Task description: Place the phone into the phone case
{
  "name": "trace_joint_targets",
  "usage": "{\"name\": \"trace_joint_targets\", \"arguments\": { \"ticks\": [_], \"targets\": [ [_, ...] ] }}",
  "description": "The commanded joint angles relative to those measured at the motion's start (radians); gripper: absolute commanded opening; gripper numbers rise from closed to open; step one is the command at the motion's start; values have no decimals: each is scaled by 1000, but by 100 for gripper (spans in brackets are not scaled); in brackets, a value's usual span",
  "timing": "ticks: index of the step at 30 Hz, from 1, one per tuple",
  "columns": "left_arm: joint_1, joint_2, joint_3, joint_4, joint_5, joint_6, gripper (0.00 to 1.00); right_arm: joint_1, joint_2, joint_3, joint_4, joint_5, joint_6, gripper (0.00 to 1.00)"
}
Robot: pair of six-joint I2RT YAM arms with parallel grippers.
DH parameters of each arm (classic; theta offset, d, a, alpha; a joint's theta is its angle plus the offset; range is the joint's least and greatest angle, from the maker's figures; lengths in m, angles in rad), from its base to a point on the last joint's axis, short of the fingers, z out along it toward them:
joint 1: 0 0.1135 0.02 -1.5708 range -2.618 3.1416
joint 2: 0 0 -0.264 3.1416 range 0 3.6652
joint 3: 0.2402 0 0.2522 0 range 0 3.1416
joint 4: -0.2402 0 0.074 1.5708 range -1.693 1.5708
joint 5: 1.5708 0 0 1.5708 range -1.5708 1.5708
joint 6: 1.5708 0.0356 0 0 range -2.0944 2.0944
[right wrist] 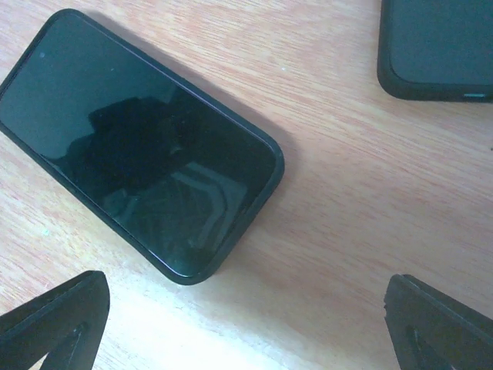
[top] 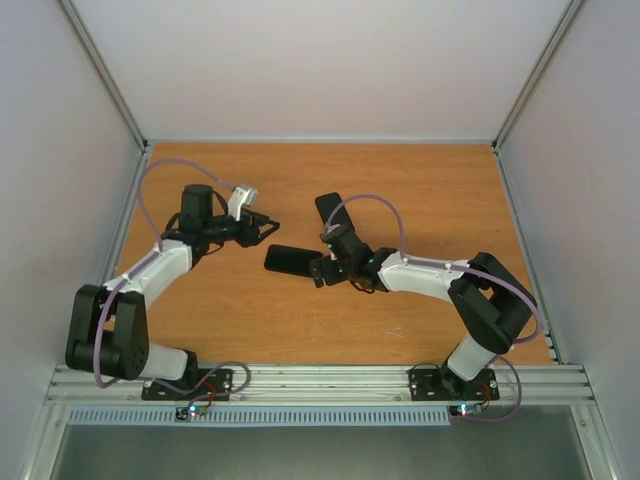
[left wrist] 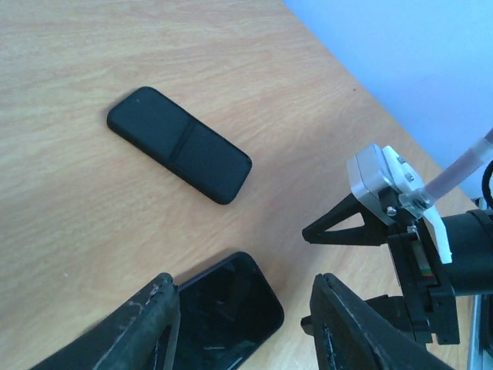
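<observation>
Right gripper (right wrist: pixel 246 290) hangs wide open over the table (right wrist: pixel 347 200) with nothing between its fingers. The glossy black phone (right wrist: pixel 142 146) lies flat and screen up just below it. The matte phone case (right wrist: pixel 439 46) lies near the phone, not touching it. Left gripper (left wrist: pixel 243 282) hovers half open by the phone's end, holding nothing.

The likely trouble is the pickup. The phone lies flush on the wood and looks slick, so closing fingers could push it sideways rather than lift it. The case isn't held down and may slide when the phone is pressed in. Both grippers are close together and could knock into each other.
</observation>
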Motion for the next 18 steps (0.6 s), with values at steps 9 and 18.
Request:
{"name": "trace_joint_targets", "arguments": {
  "ticks": [9,18],
  "targets": [
    [8,-87,-181,238,-51,-11,48,226,169,261,-128,318,-199,98],
    [33,-148,-237,327,-137,-27,48,228,387,483,-239,413,-271,98]
  ]
}}
